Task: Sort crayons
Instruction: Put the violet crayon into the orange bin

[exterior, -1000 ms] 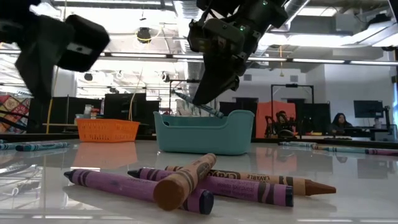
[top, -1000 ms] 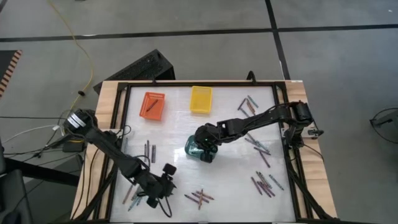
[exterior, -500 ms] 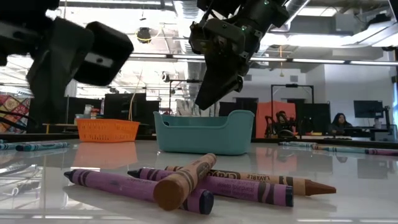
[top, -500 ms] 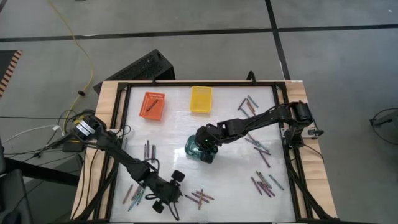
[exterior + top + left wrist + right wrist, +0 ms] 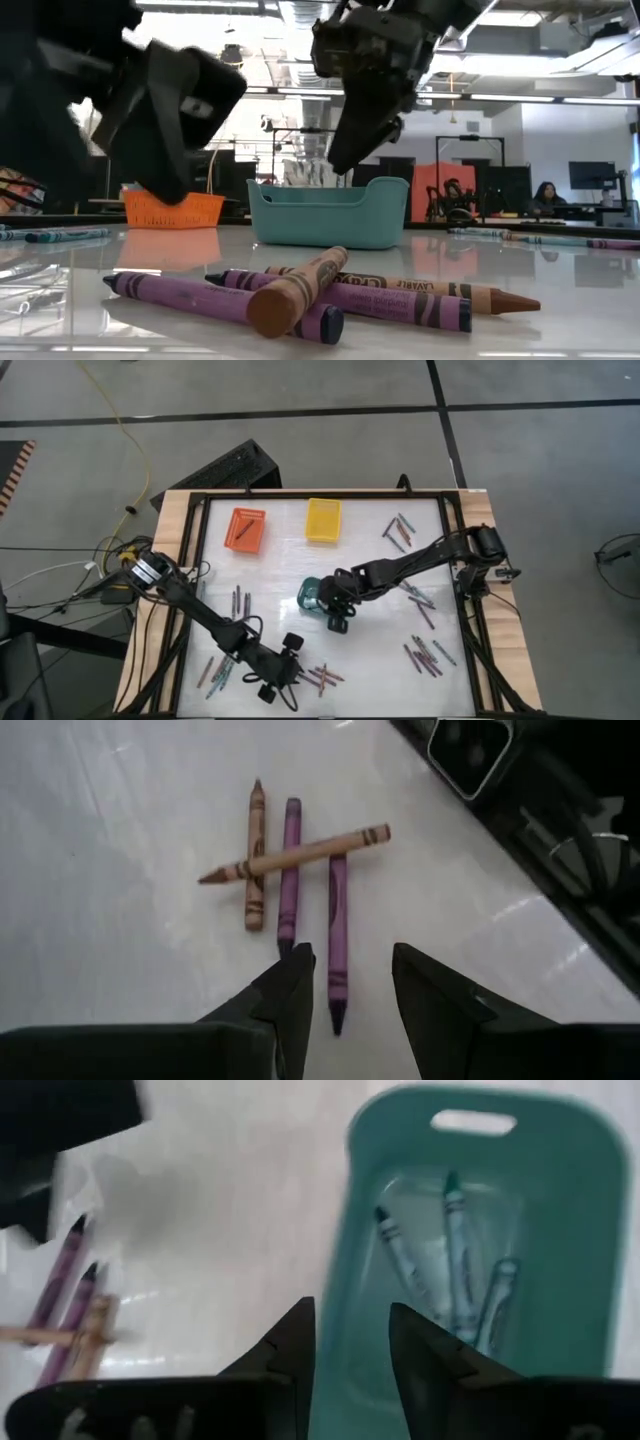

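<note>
— Purple is what lies straight ahead of the left hand [image 5: 345, 995]: two purple crayons [image 5: 337, 935] run lengthwise away from it, side by side, and the nearer one points right into the gap between its fingers. Those fingers stand apart, with nothing between them.

— And the brown ones?

— One brown crayon [image 5: 255, 855] lies parallel, off to the side of the purples. A tan crayon [image 5: 295, 853] lies crosswise on top of all three, at their far ends. A grasp at the near end of the purple one would stay clear of it, I judge.

— Which arm is nearer that cluster?

— From above, the left hand [image 5: 283, 672] is just beside the cluster [image 5: 322, 676], near the bench's front edge. The right hand [image 5: 338, 615] is farther off, over the teal basket [image 5: 310, 596].

— Is the right one carrying anything?

— No. Its fingers are parted and empty in its wrist view, and below it in the teal basket [image 5: 560, 1230] lie several teal crayons [image 5: 455, 1240].

— What does the level view add?

— It shows the tan crayon [image 5: 295, 290] propped up on the purples, not flat on the bench [image 5: 560, 300]. The wrist view flattens that. The overhead view too shows the other scattered crayons [image 5: 425, 655], on both the left and right sides.
</note>
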You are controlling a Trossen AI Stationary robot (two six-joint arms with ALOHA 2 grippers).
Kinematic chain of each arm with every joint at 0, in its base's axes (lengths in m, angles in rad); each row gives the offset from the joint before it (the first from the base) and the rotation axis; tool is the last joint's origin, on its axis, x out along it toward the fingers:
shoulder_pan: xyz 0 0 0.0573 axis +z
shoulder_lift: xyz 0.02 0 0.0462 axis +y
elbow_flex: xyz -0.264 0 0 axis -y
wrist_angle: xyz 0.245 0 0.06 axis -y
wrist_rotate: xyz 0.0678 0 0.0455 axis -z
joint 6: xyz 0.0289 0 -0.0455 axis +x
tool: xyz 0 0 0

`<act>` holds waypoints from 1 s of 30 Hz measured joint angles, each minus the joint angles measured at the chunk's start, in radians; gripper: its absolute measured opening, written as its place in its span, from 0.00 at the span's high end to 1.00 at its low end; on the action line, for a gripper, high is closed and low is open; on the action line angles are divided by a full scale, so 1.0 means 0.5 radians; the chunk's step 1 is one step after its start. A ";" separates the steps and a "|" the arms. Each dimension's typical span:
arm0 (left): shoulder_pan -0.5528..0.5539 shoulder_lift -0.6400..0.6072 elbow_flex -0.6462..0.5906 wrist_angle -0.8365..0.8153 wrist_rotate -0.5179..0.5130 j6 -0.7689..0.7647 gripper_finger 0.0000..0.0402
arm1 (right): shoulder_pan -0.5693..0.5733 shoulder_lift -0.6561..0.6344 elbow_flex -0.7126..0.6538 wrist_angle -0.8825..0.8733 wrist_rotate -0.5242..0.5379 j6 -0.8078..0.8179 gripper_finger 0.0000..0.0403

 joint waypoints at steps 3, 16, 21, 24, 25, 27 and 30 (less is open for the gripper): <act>0.000 0.114 0.050 0.001 0.030 -0.040 0.68 | 0.062 -0.083 0.000 -0.079 0.054 0.032 0.69; 0.034 0.277 0.357 -0.348 0.009 -0.025 0.68 | 0.458 -0.593 0.000 -0.247 0.761 0.080 0.69; 0.054 0.277 0.357 -0.372 0.020 -0.062 0.74 | 0.599 -0.706 0.000 -0.256 0.903 0.081 0.69; 0.063 0.278 0.358 -0.398 0.021 -0.067 0.81 | 0.668 -0.739 0.000 -0.286 0.951 0.081 0.69; 0.063 0.278 0.358 -0.398 0.026 -0.068 0.84 | 0.685 -0.742 0.000 -0.291 0.953 0.081 0.69; 0.064 0.278 0.358 -0.407 0.045 -0.068 0.89 | 0.714 -0.747 0.000 -0.292 0.953 0.090 0.69; 0.065 0.278 0.358 -0.466 0.058 -0.068 0.96 | 0.752 -0.748 0.000 -0.293 0.954 0.098 0.69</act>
